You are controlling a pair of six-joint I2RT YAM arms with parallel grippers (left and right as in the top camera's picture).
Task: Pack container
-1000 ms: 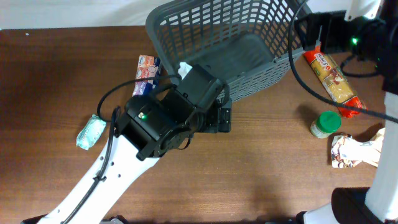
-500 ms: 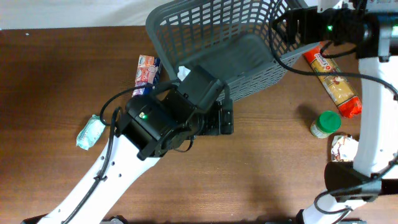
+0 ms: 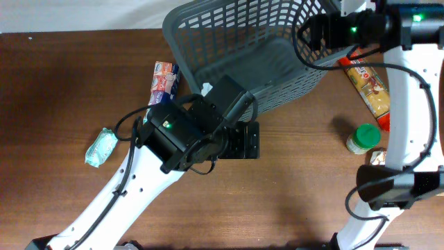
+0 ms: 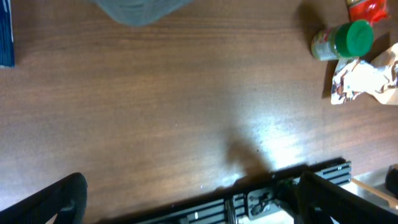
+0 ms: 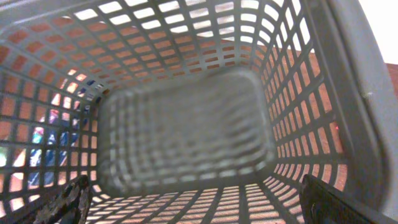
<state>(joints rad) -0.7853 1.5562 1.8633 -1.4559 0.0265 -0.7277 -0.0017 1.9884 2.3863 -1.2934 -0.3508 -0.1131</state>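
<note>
The brown worktop (image 3: 62,83) is carrying the dark grey container (image 3: 222,35) at its 12 o'clock edge. The right hand (image 5: 199,205) is hovering at the container's 2 o'clock corner, fingers spread and empty. The left hand (image 4: 193,202) is hanging spread over bare wood at the container's 6 o'clock. A green-lidded jar (image 3: 362,137) is standing at 4 o'clock.

No legible text. Print on the blue-and-red packet (image 3: 164,81) and the orange bag (image 3: 368,85) is too small to read.
</note>
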